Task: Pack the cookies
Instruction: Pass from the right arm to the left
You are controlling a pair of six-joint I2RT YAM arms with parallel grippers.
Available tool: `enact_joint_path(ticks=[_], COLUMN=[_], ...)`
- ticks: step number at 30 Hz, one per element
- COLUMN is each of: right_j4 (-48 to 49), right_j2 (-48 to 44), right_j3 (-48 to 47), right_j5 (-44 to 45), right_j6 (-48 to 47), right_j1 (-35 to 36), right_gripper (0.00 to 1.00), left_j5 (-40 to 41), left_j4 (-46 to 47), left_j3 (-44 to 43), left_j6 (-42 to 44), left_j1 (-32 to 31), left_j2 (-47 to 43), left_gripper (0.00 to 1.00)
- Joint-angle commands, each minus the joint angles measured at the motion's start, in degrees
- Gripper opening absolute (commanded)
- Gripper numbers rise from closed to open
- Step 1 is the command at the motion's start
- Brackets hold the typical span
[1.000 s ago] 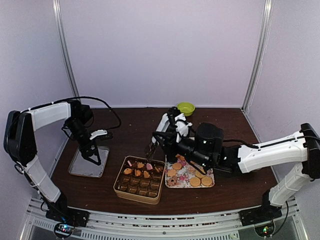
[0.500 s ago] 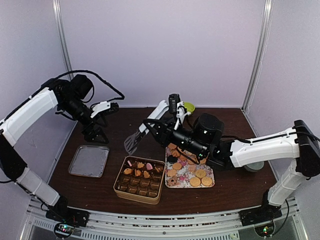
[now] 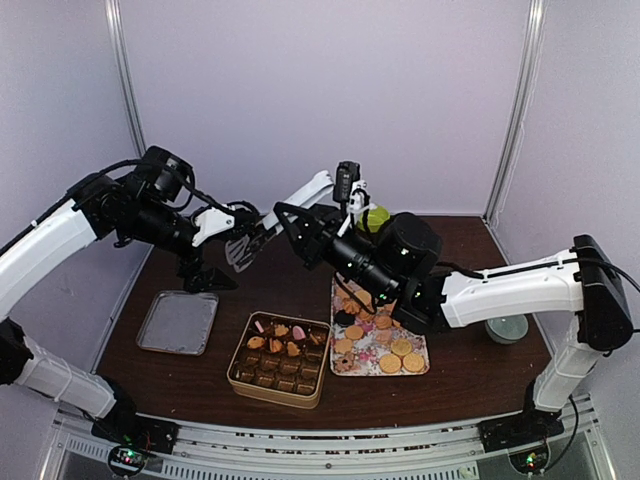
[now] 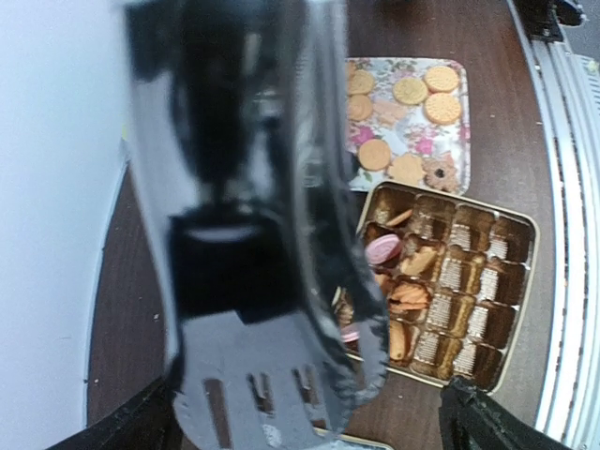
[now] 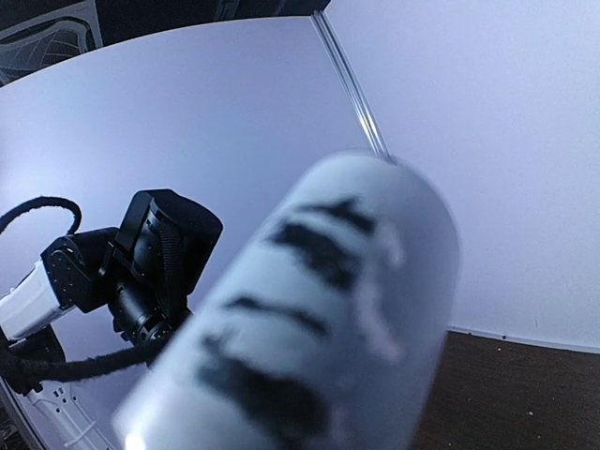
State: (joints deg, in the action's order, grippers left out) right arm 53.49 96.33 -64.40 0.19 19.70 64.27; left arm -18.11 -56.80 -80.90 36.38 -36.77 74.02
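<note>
Drop risk noted: spatula [image 3: 243,250] clamped by right pincer [image 3: 335,190], left pincer [image 4: 305,420] spread apart around blade; if released early, cookies [image 3: 276,345] could be struck.

Robot test cell in a laboratory (a closed booth).
Plain pale lilac wall panels [image 3: 320,100] stand between thin silver metal posts [image 3: 516,110]; a white-and-black left arm [image 3: 50,240] and right arm [image 3: 510,288] are fixed to a ribbed aluminium rail [image 3: 330,438] at the near edge of a dark brown wooden table [image 3: 470,382].
</note>
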Motion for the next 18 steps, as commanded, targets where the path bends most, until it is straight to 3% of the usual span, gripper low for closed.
enact_joint_path(ticks=[1, 14, 18], right_j4=[4.08, 5.37, 6.21], right_j2=[1.18, 5.12, 5.44], right_j3=[-1.93, -5.68, -6.00], right_j5=[3.00, 6.73, 6.93], right_j6=[-2.33, -5.20, -4.95], right_j1=[1.03, 2.84, 2.93], right_gripper=[0.25, 0.26, 0.26], left_j5=[10.88, 11.18, 13.12], left_j4=[12.79, 16.30, 18.31], left_j3=[0.69, 3.18, 4.37], left_j6=[-3.59, -4.07, -4.45], left_j1=[-1.13, -5.32, -5.49], left_j2=[-1.01, -2.33, -3.18], left_gripper=[0.98, 0.90, 0.81])
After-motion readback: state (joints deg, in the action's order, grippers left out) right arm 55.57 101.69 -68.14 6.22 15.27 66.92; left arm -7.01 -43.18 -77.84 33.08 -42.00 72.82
